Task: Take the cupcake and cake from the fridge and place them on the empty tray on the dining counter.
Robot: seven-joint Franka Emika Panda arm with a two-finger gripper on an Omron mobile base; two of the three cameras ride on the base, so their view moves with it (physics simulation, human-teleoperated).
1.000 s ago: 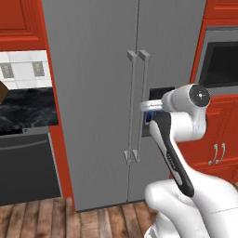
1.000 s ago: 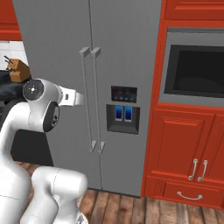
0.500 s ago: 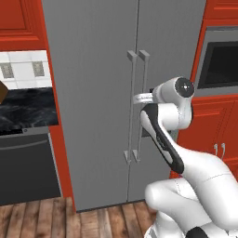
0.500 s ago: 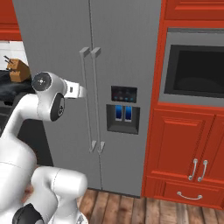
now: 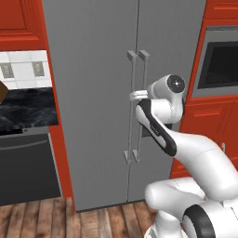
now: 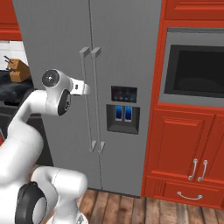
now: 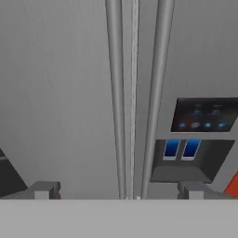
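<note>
Opening step in hand: fridge (image 5: pixel 102 93) doors shut, so cupcake and cake presumably inside, unseen. Claw (image 7: pixel 118 190) spread wide, holding nothing, facing the two door handles (image 7: pixel 135 93) at the centre seam. Next likely: close in, clamp one handle, pull door open.

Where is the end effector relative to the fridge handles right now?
In the hand view the open end effector faces the closed fridge, its fingertips straddling both vertical bar handles, with the dispenser panel on the right.
</note>
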